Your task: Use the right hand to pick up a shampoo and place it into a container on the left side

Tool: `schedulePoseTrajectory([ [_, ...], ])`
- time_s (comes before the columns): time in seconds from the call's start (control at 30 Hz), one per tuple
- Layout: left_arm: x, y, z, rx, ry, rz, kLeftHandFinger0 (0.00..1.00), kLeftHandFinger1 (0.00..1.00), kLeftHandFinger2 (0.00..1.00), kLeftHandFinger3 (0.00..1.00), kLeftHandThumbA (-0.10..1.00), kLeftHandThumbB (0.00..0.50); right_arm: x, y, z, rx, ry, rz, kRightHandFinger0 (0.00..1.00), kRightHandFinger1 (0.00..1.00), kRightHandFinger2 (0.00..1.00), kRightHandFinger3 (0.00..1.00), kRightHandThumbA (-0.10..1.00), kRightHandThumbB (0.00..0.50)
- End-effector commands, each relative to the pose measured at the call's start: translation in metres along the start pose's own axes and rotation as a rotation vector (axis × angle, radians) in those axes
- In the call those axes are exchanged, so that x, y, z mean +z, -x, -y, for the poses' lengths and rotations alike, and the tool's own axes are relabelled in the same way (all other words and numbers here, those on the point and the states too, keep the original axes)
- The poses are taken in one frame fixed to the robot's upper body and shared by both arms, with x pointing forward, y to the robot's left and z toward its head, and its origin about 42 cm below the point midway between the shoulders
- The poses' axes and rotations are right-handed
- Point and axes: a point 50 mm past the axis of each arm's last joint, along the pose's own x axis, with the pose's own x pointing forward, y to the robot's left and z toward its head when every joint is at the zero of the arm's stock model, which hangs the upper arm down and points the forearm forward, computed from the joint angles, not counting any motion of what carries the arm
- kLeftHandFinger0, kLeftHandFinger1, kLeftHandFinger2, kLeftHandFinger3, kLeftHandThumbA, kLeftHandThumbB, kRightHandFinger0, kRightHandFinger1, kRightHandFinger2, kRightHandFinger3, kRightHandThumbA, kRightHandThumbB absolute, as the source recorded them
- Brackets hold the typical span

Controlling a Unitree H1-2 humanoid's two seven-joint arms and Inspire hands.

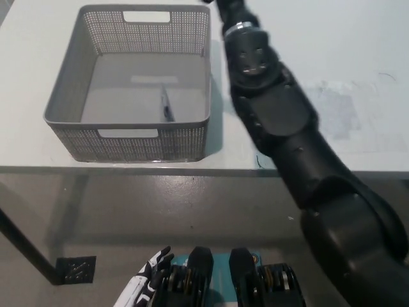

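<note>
Shampoo (166,106): slim dark item, small in view, lying on the floor of the container (128,144), toward its near-right part, down and to the left of the right arm's wrist and well apart from it; not held.

Nearest, at the lower edge: white left hand (144,291), resting low in front of the table (358,64), only partly in view; open.

Beyond the left hand: near edge of the white table, then the grey perforated container standing on it, open-topped, with a handle slot in the near wall and another in the far wall. Shampoo the only item seen inside.

Just beside the container's right wall: black right arm (281,121), rising from the lower right across the table to the top edge, over the tabletop rather than over the container. Right of the arm: faint greyish patch (335,112) on the table surface.

Farthest: right hand, cut off past the top edge beyond the container's far-right corner; spread of its fingers cannot be told.
</note>
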Motion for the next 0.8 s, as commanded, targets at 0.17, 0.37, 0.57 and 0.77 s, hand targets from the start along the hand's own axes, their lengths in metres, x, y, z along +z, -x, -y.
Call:
schedulePoseTrajectory([
  [0.17,0.004,0.0,-0.013,0.005,-0.02,0.017,1.0,1.0,1.0,1.0,0.99,0.342,0.096,0.055,0.115,-0.103,-0.044,0.369,1.0,1.0,1.0,1.0,1.0,0.402],
  [0.37,0.001,0.001,-0.017,0.02,-0.008,0.028,1.0,1.0,1.0,1.0,1.0,0.336,0.082,0.129,0.139,-0.1,-0.037,0.417,1.0,1.0,1.0,1.0,1.0,0.443],
  [0.57,0.0,0.002,-0.026,0.048,-0.008,0.029,1.0,1.0,1.0,1.0,1.0,0.317,0.041,0.222,0.141,-0.079,-0.088,0.379,1.0,1.0,1.0,1.0,1.0,0.373],
  [0.77,-0.004,0.003,-0.023,0.066,0.024,0.018,1.0,1.0,1.0,1.0,1.0,0.306,-0.008,0.285,0.129,-0.081,-0.121,0.232,1.0,1.0,1.0,1.0,1.0,0.363],
])
